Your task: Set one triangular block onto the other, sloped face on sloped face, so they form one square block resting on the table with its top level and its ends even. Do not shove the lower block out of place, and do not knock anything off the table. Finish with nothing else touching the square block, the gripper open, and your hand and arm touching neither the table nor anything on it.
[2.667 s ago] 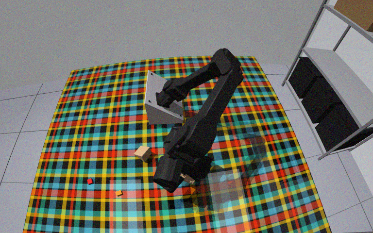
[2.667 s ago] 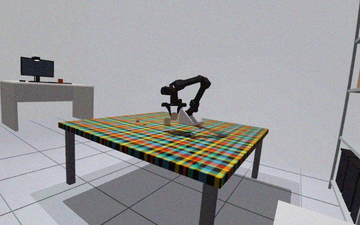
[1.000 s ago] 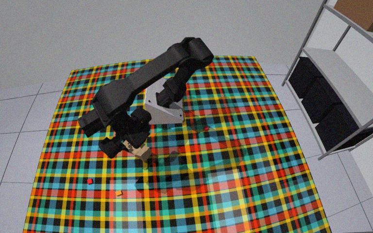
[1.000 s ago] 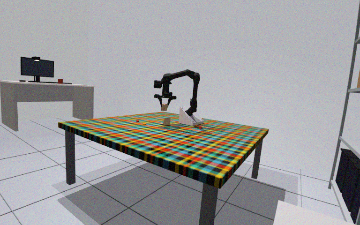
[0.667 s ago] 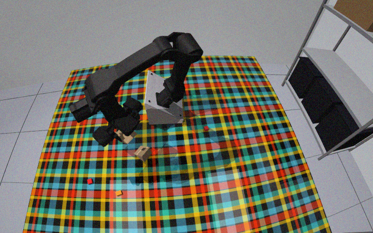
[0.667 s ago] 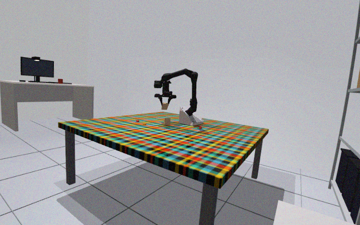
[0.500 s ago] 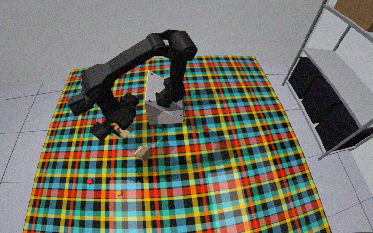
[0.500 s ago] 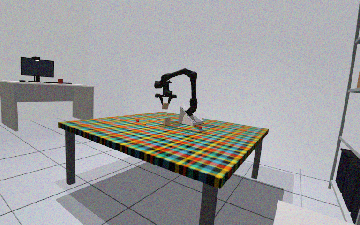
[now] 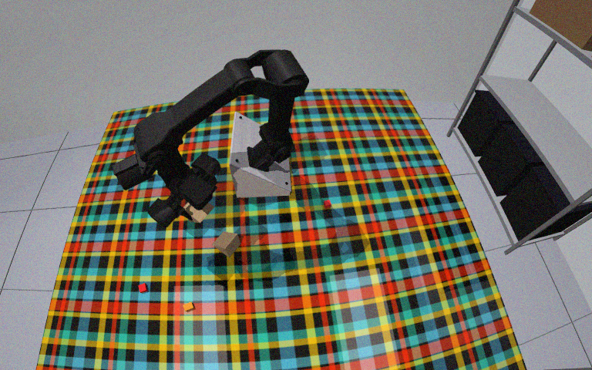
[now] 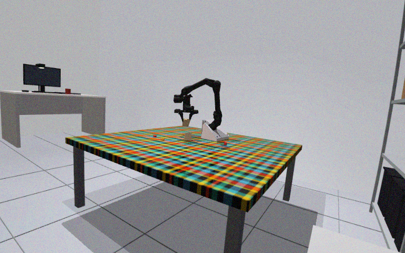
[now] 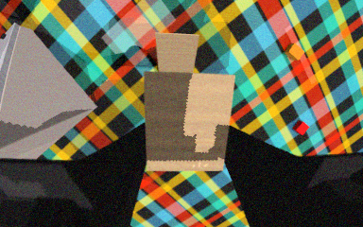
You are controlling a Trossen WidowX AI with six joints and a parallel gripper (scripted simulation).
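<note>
My gripper point(image 9: 192, 210) point(image 10: 186, 117) point(image 11: 183, 126) is shut on a tan triangular block point(image 9: 199, 213) point(image 10: 186, 122) point(image 11: 203, 113) and holds it in the air above the plaid table point(image 9: 349, 283) point(image 10: 227, 169). The second tan triangular block point(image 9: 227, 243) point(image 10: 187, 136) point(image 11: 176, 52) rests on the table, a little in front of the held one and below it. The two blocks are apart. In the wrist view the held block fills the middle and the lower block shows just beyond its far edge.
A grey wedge-shaped mount point(image 9: 261, 179) point(image 10: 212, 133) point(image 11: 38, 104) carries the arm's base beside the blocks. Small red cubes point(image 9: 327, 203) point(image 9: 142, 287) point(image 11: 301, 127) and an orange one point(image 9: 188, 306) point(image 11: 296, 51) lie on the table. A metal shelf point(image 9: 523, 130) stands off to the right.
</note>
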